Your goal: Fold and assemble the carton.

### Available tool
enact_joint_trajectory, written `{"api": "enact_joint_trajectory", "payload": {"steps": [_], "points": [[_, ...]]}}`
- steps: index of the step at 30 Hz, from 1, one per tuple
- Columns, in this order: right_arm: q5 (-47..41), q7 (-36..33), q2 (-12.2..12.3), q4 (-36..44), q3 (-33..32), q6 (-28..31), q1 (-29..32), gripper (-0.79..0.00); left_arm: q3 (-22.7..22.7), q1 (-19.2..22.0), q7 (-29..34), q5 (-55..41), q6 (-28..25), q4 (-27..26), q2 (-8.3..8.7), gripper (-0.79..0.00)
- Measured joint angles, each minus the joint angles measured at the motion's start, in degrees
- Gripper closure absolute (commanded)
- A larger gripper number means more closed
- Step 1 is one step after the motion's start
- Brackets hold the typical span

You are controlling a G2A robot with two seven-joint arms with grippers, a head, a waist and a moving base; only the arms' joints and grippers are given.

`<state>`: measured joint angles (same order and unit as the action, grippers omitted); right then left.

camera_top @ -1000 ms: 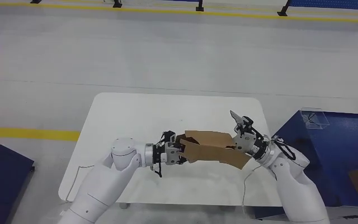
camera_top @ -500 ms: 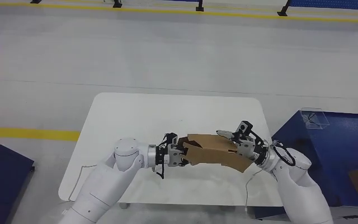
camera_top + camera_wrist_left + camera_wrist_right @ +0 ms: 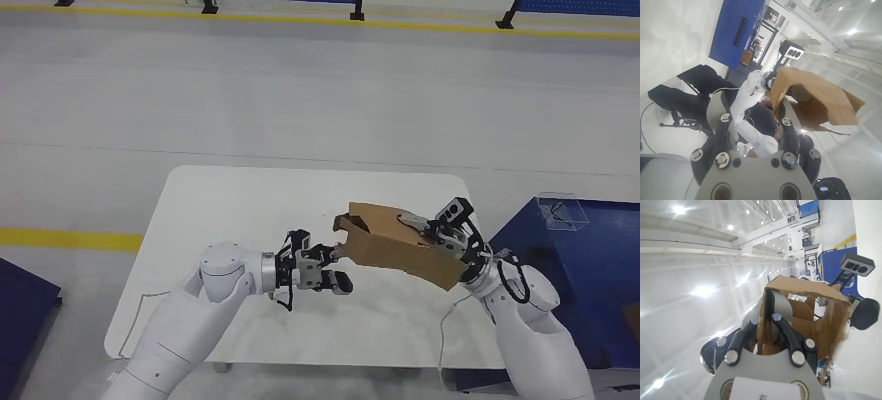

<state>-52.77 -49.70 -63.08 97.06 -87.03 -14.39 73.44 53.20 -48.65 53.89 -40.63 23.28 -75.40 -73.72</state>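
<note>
A brown cardboard carton, partly opened into a tube, hangs tilted above the right half of the white table. My right gripper is shut on the wall at its right end. In the right wrist view one finger lies inside the carton, and the wall runs through the gripper. My left gripper stands open just below and left of the carton's free end, its upper finger still reaching into it. In the left wrist view the right finger is still inside the carton's open end, with the edge of the carton's wall between the open fingers.
A blue cabinet stands close to the table's right edge, with a small clear object on top. The table's left and far parts are bare. A yellow floor line runs on the left.
My left gripper has let go of the carton's left end and now stands open. The right arm has lifted the carton up and to the right, tilting it.
</note>
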Motion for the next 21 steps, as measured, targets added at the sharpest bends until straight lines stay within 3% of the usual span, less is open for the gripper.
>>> {"api": "enact_joint_trajectory", "payload": {"steps": [3, 8, 13, 18, 21], "points": [[0.1, 0.4, 0.0, 0.3, -0.1, 0.4, 0.1, 0.0, 0.0, 0.0, 0.0, 0.0, 0.0, 0.0, 0.0, -0.785], [4.0, -1.6, 0.0, 0.5, -0.3, 8.7, 0.4, 0.0, 0.1, -0.1, -0.2, 0.1, -0.2, -0.1, 0.02, -0.785], [10.3, -3.4, 0.3, 0.0, -1.6, 16.8, 0.6, 0.0, 3.9, -3.1, -7.9, 2.8, -3.9, -2.7, 0.91, -0.785], [14.4, -3.8, 0.4, -1.2, -2.0, 22.2, 1.0, 0.0, 10.2, -7.9, -19.3, 13.1, -6.6, -11.8, 2.86, -0.785], [18.2, -4.4, 0.5, -1.8, -1.3, 24.3, 1.3, 0.0, 13.6, -13.0, -20.9, 16.4, -13.9, -21.5, 3.67, -0.785]]}}
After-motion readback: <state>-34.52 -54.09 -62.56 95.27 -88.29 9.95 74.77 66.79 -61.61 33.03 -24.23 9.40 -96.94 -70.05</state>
